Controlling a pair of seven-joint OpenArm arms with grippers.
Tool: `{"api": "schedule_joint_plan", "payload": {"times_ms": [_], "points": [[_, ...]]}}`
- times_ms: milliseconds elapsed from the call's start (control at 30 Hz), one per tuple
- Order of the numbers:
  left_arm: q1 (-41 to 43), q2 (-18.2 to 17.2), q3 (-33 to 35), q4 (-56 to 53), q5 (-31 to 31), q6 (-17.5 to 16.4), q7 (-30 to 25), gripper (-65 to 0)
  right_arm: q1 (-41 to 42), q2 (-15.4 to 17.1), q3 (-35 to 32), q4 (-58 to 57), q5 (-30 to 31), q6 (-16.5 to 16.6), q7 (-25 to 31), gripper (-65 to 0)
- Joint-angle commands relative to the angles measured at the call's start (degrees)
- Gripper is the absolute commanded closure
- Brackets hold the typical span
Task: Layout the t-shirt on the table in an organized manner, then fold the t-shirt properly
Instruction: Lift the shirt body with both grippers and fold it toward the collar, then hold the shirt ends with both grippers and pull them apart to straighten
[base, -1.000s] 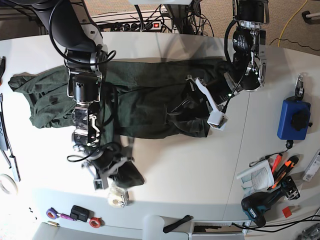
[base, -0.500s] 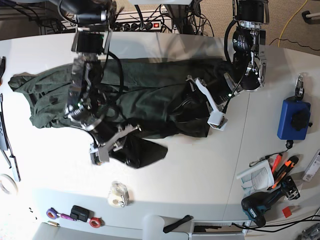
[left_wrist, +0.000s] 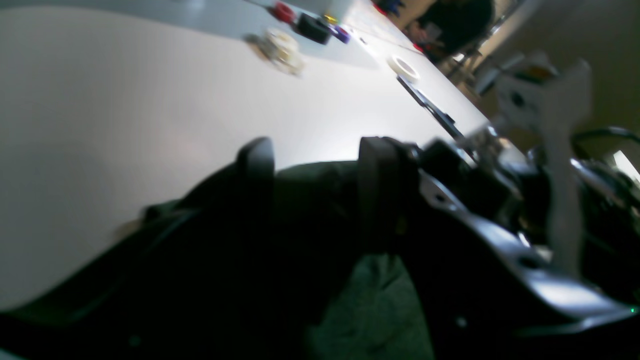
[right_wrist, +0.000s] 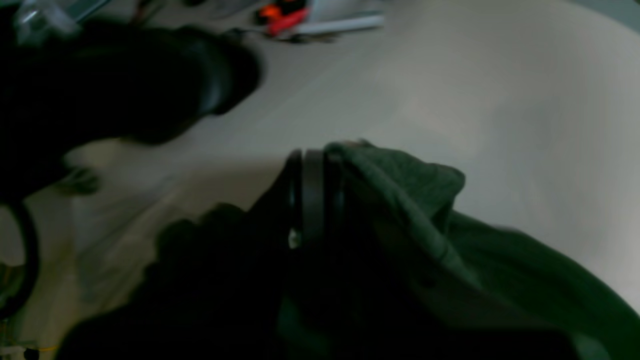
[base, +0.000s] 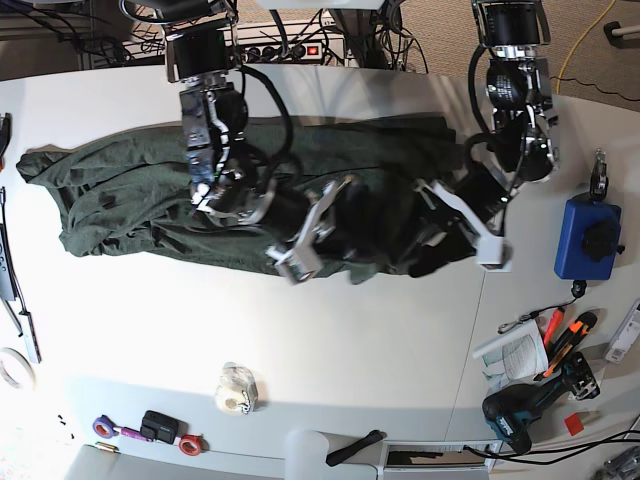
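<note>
T-shirt (base: 105, 205) lies rumpled across the upper part of the surface (base: 330, 330), base view, reaching from ten o'clock round to one. Blue pouch (base: 588, 240) sits well apart, at three o'clock.

Right claw (right_wrist: 315, 160): fingers closed, a fold of green knit pinched between them, its free flap hanging off toward four o'clock in that wrist view. Left claw (left_wrist: 322, 165): fingers well parted, cloth beneath and between them, no grip that we can see.

We judge the step in hand to be gathering and straightening an edge, layout first; no neat fold shows. To do it well, we should keep the right pinch firm and low, seat the left fingers either side of a single edge, then close before any pull. Both hands should draw apart evenly, toward nine and three, so the knit flattens without skewing. Main risks: catching two layers, or the claws knocking together.
</note>
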Motion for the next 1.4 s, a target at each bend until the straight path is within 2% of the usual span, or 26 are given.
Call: {"api": "schedule_joint_plan", "payload": {"times_ms": [0, 167, 433, 467, 533, 567, 767, 933, 1167, 1367], "points": [[-0.8, -0.8, -0.8, 1.0, -1.7, -0.7, -0.9, -27.9, 1.2, -0.1, -1.3, 1.1, 1.3, 0.5, 1.3, 0.0], [-0.8, -3.7, -1.5, 1.0, -1.7, -0.7, -0.8, -27.9, 1.2, -0.1, -6.7, 1.1, 1.3, 0.5, -1.4, 0.0], [-0.7, -3.9, -1.4, 1.0, -1.7, -0.7, -0.7, -27.9, 1.2, -0.1, -7.4, 1.1, 1.4, 0.5, -8.7, 0.0], [-0.7, -3.9, -1.4, 1.0, -1.7, -0.7, -0.7, -27.9, 1.2, -0.1, -7.4, 1.1, 1.5, 0.5, -10.1, -5.6], [-0.6, -3.9, -1.4, 1.0, -1.6, -0.7, -0.7, -27.9, 1.2, -0.1, -7.4, 1.1, 1.7, 0.5, -12.2, -23.9], [-0.6, -3.9, -1.4, 1.0, -1.6, -0.7, -0.7, -27.9, 1.2, -0.1, -7.4, 1.1, 1.7, 0.5, -12.2, -29.4], [-0.6, -3.9, -1.4, 1.0, -1.6, -0.7, -0.2, -27.9, 2.0, -0.1, -6.2, 1.3, 1.6, 0.5, -6.8, -30.9], [0.3, -3.9, -1.4, 1.0, -1.6, -0.7, -0.3, -27.9, 2.6, -0.1, 1.6, 5.8, 1.6, 0.5, -5.9, -30.9], [0.6, -3.9, -1.4, 1.0, -1.6, -0.7, -0.3, -27.9, 2.6, -0.1, 19.0, 11.3, 1.6, 0.5, -6.6, -30.9], [1.5, -3.9, -1.4, 1.0, -0.7, -0.7, -0.2, -27.9, 2.5, 0.7, 35.4, 11.3, 2.2, 0.5, -11.5, -30.9]]}}
